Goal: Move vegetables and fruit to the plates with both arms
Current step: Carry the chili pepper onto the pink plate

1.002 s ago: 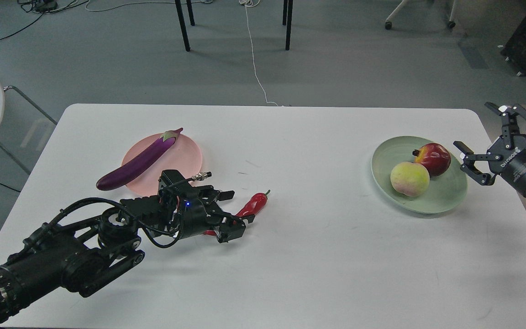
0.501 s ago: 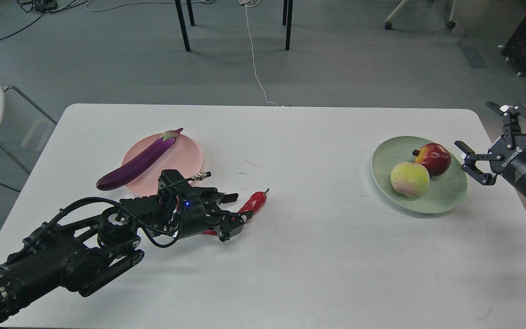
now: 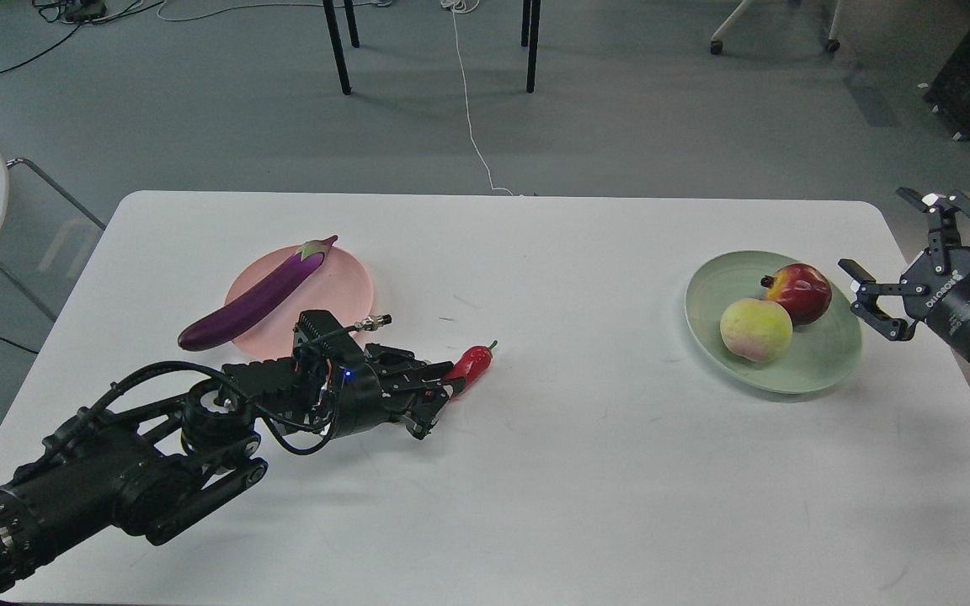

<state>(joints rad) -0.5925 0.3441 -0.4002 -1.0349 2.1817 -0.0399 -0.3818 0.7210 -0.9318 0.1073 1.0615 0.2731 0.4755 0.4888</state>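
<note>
Here, eggplant [image 3: 259,295] across pink plate [image 3: 342,299], pomegranate [image 3: 800,292] and peach [image 3: 755,329] in green plate [image 3: 822,358], left hand [image 3: 439,390] grasping chili [image 3: 470,364], right hand [image 3: 914,252] released.

Glossy skins catch the light — the purple eggplant [image 3: 259,295] and the red chili pepper [image 3: 471,364]. The peach [image 3: 755,330] looks matt and fuzzy; the pomegranate [image 3: 800,292] shines. Both plates — pink plate [image 3: 349,296], green plate [image 3: 822,353] — look like smooth plastic on a matt white table [image 3: 552,471].

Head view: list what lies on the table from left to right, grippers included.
eggplant on the pink plate → left gripper → red chili → peach → pomegranate, both on the green plate → right gripper
</note>
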